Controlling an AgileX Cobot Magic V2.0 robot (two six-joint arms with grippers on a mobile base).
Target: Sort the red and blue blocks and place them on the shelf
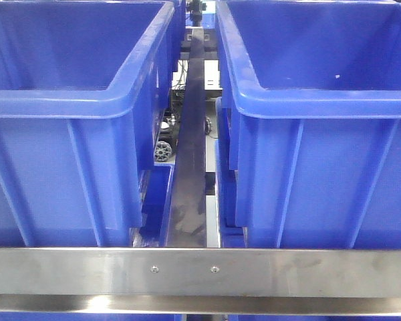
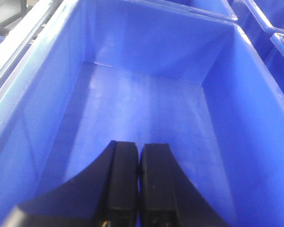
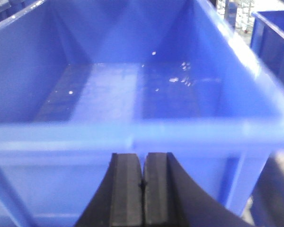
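The red and blue blocks appear in none of your three views, so which way they lie from either gripper, and which arm is nearer, cannot be told; they are cubes, so no long axis matters. In the front view, starting at nine o'clock, a large blue bin (image 1: pixel 73 127) fills the left half. At centre a dark strip (image 1: pixel 190 154) runs from six o'clock up toward twelve between the bins. At three o'clock sits a second blue bin (image 1: pixel 321 134). Along the bottom edge the shelf (image 1: pixel 67 271) shows its brushed-steel front rail with two screws. In the left wrist view, the left gripper (image 2: pixel 138 177) sits at six o'clock, its two black pads pressed together with nothing between them, hanging over the bare floor of the left bin (image 2: pixel 146 104). In the right wrist view, the right gripper (image 3: pixel 143 184) is likewise at six o'clock, pads touching and holding nothing, just outside the near wall of the right bin (image 3: pixel 132 137), whose floor looks bare apart from small pale specks. You probably need to find the blocks before any grasp.
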